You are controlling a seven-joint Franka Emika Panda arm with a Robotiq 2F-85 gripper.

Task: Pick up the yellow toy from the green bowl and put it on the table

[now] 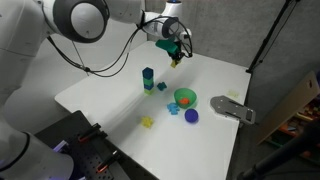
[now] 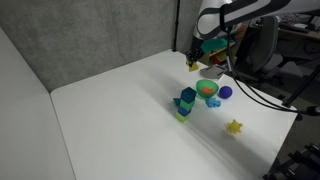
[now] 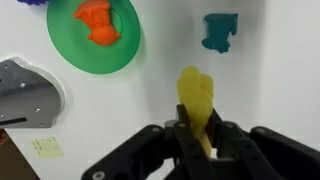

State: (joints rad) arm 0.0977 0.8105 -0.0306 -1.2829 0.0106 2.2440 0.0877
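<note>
My gripper [image 3: 198, 128] is shut on the yellow toy [image 3: 196, 92], a small yellow-orange lump that sticks out past the fingertips. In both exterior views the gripper [image 1: 175, 55] [image 2: 193, 58] holds the toy [image 1: 174, 63] [image 2: 192, 66] in the air above the white table [image 1: 110, 95] [image 2: 120, 110], behind and apart from the green bowl [image 1: 192, 96] [image 2: 203, 83]. In the wrist view the bowl [image 3: 65, 45] lies at the upper left with an orange piece [image 3: 97, 25] inside it.
A blue ball [image 1: 191, 116] [image 2: 226, 93] lies beside the bowl. A blue-green tower [image 1: 148, 80] [image 2: 186, 102] stands nearby. A pale yellow star piece [image 1: 147, 122] [image 2: 235, 127], a teal piece [image 3: 220, 30] and a grey metal plate [image 1: 235, 110] [image 3: 25, 90] lie on the table.
</note>
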